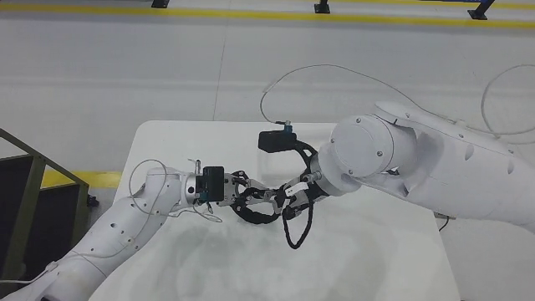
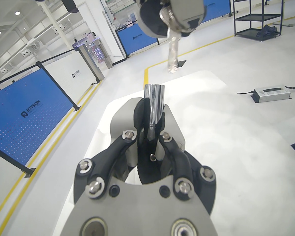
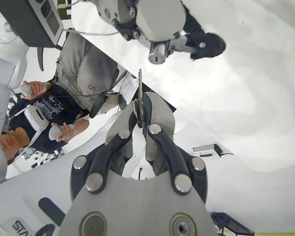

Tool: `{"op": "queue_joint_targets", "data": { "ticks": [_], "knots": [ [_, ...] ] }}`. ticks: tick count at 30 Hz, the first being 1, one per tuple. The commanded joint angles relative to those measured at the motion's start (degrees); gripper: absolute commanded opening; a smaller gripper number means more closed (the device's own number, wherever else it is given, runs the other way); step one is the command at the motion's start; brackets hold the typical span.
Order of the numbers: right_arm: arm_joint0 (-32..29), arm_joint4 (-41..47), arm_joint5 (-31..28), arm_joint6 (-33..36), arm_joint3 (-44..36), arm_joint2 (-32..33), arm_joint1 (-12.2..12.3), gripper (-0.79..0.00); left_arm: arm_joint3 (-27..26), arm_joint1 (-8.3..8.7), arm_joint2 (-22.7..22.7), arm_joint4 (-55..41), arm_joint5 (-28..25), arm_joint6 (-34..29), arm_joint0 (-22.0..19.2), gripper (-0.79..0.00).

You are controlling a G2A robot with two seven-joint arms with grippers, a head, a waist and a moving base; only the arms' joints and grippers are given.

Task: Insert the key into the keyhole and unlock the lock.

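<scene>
Key hovering just short of keyhole; my right fingers pinching it, left fingers clamping lock; insertion, turning remaining.

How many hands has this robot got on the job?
2. The left hand grips the lock; the right hand pinches the key, tip near the keyhole but apart.
</scene>
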Motion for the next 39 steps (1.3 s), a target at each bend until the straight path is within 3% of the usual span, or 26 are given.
{"op": "queue_joint_targets", "data": {
  "ticks": [1, 15, 39],
  "knots": [
    [-0.1, -1.7, -0.7, 0.7, 0.1, 0.0, 0.1, -0.785, 0.1, -0.16, 0.0, 0.3, -0.3, -0.1, -0.1, -0.785],
    [0.5, -6.9, -4.8, 4.8, 0.7, 0.0, 0.6, -0.785, 0.9, -0.82, -0.9, 1.6, -1.1, -0.5, -0.2, -0.785],
    [-1.0, -10.9, -10.0, 10.1, 5.6, 0.0, -2.9, -0.785, 0.0, -1.01, -2.5, 4.2, -3.4, -2.0, 0.1, -0.785]
  ]
}}
